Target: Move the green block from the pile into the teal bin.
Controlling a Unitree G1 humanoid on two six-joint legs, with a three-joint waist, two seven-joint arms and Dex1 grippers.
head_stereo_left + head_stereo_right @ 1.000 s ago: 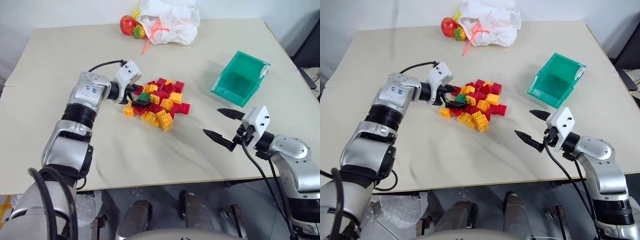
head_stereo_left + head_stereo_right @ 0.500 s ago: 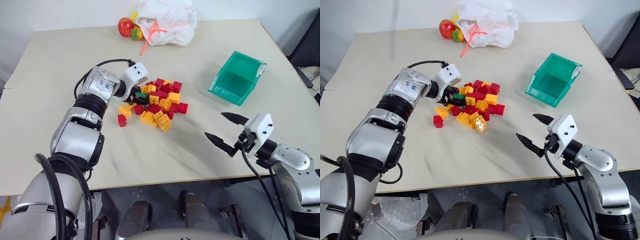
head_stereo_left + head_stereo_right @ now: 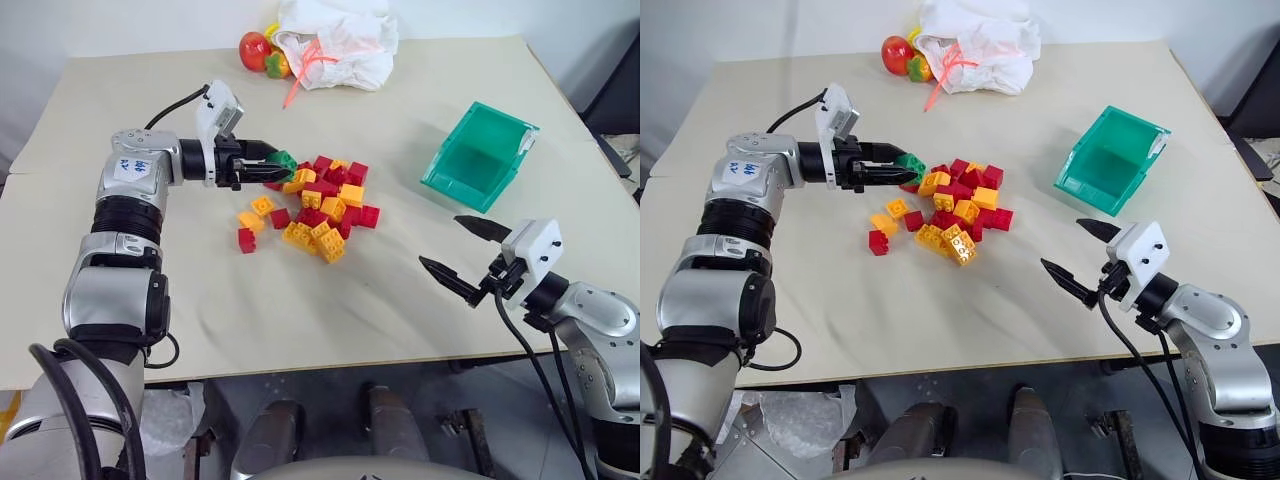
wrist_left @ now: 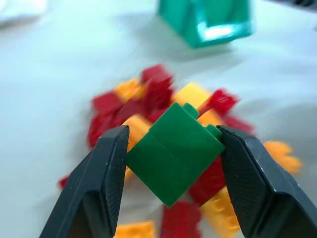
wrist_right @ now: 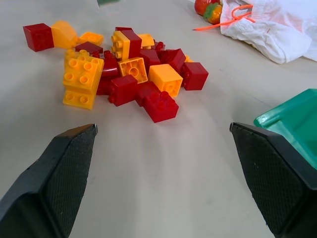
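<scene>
The left gripper (image 4: 171,163) clamps the small dark-green studded plastic brick (image 4: 174,152), above the heap of red and yellow-orange bricks (image 3: 318,205) at centre frame. The right gripper (image 3: 462,254) gapes empty at lower right, below the teal plastic bin (image 3: 478,158)

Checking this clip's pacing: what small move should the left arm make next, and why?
Probably carry it across toward the teal bin. The left gripper is shut on the green block, held clear above the pile, and the bin sits open on the far side of the pile. The right gripper is open and off to the side.
</scene>
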